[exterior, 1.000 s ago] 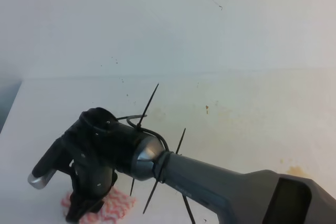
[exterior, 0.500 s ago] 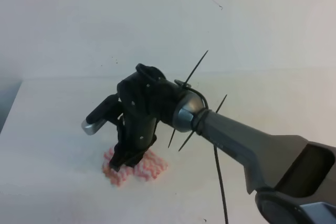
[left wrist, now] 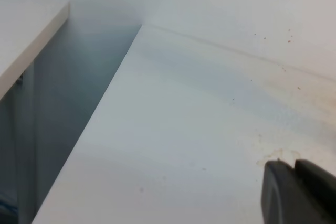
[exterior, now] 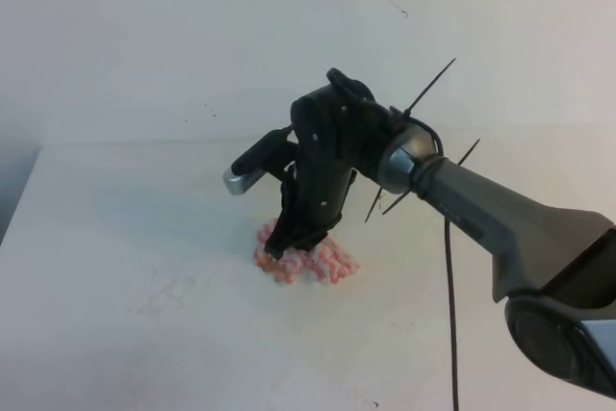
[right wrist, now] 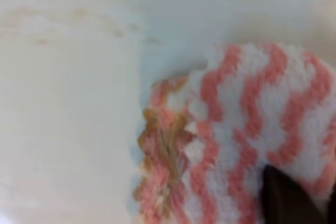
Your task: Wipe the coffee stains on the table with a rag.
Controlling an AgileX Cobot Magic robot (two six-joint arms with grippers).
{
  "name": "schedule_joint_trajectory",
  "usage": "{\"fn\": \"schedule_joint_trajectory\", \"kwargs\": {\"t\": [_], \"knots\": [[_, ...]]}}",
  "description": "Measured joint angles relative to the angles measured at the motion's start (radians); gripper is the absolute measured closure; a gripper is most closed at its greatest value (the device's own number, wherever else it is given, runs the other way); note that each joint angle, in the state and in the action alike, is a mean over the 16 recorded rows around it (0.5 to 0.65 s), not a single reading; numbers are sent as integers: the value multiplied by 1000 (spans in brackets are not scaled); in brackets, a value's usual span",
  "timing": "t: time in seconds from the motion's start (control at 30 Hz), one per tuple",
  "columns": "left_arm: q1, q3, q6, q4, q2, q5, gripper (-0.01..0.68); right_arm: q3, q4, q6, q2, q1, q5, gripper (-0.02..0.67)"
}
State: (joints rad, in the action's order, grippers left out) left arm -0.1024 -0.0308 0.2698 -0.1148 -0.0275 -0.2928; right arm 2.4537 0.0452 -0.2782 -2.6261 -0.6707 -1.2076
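Nearest the camera in the high view, the wide white matte surface point(exterior: 125, 334) lies bare in front of and to the left of the small pink-and-white zigzag-striped rag point(exterior: 310, 261), with open room out to its left edge, where it drops off into a dark gap. The rag sits bunched near the middle of the surface, pressed under the black right pincer point(exterior: 289, 243), which is clenched on the rag. Beyond it the surface runs bare to the white wall.

The right wrist view alone shows the rag's left edge soaked tan-brown point(right wrist: 160, 145) and faint yellowish coffee stains point(right wrist: 63, 22) smeared on the surface past it. The left wrist view alone shows the left edge's drop and a dark tip of the left pincer point(left wrist: 299, 192); whether it is released or clenched cannot be told.

Since a second ago, the right pincer and rag have travelled from the near-left corner toward the middle.
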Motion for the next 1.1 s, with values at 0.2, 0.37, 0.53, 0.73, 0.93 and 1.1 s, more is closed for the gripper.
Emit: {"fn": "schedule_joint_trajectory", "kwargs": {"t": [0.2, 0.37, 0.53, 0.73, 0.93, 1.1], "knots": [[0, 0, 0, 0, 0, 0, 673, -8, -5, -1, 5, 56, -1, 609], [0, 0, 0, 0, 0, 0, 673, -12, -10, -4, 8, 97, -2, 607], [0, 0, 0, 0, 0, 0, 673, -14, -18, -7, 11, 127, -3, 557], [0, 0, 0, 0, 0, 0, 673, -20, -33, -4, 28, 146, -9, 384], [0, 0, 0, 0, 0, 0, 673, -26, -49, 13, 78, 152, -16, 197], [0, 0, 0, 0, 0, 0, 673, -29, -58, 43, 146, 154, -24, 167]]}}
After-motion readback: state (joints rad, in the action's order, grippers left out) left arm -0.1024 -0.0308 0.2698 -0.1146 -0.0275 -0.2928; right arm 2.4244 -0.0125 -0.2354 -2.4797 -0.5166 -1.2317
